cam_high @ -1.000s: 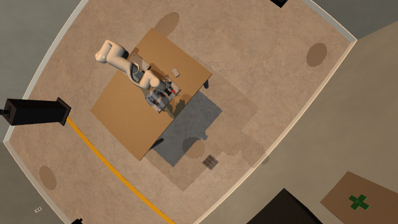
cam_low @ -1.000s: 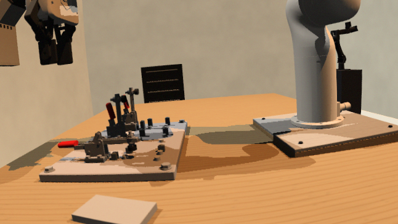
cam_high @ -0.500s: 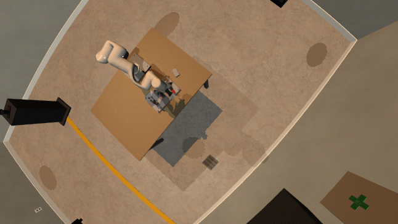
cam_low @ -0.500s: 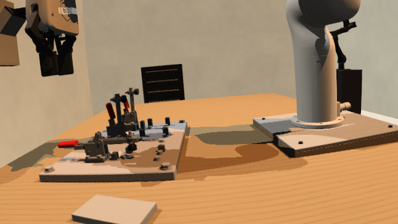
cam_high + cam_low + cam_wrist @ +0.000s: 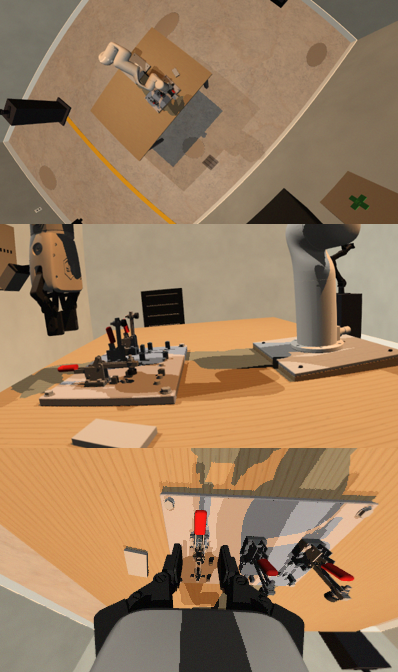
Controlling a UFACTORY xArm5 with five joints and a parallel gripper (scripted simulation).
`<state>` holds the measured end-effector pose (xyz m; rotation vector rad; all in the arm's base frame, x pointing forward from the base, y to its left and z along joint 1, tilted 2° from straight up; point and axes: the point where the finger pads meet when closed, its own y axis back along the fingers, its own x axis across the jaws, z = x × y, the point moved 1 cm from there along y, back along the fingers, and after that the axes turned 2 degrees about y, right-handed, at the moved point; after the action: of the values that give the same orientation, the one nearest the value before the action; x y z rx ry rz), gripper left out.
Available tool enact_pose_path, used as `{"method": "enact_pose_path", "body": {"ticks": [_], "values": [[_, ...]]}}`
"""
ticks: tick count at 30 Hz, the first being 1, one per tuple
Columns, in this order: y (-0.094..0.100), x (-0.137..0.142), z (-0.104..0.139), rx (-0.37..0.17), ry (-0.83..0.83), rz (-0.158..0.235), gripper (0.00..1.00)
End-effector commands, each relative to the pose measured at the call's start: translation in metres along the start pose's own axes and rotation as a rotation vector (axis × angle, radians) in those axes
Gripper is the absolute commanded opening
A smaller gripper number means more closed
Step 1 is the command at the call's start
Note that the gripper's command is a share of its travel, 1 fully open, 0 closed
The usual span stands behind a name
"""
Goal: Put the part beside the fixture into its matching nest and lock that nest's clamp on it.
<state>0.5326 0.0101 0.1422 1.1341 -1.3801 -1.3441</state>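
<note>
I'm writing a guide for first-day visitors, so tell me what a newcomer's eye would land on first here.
Probably the red handle of the lowered clamp, lying out level at the near end of the fixture plate. Next, the white arm rising from its base plate across the table, and the pale flat part lying alone beside the fixture.

A green cross (image 5: 358,202) lies on brown (image 5: 339,194).

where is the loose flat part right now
In the exterior view, the flat rectangular part lies on the wooden table, in front of the fixture plate.
</note>
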Motion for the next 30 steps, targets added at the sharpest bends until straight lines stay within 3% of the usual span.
{"method": "enact_pose_path", "body": {"ticks": [1, 12, 30], "values": [[-0.023, -0.001, -0.003, 0.006, 0.000, -0.001, 0.47], [-0.046, -0.001, -0.003, 0.006, 0.000, -0.001, 0.47], [-0.047, -0.001, -0.003, 0.006, 0.000, -0.001, 0.47]]}}
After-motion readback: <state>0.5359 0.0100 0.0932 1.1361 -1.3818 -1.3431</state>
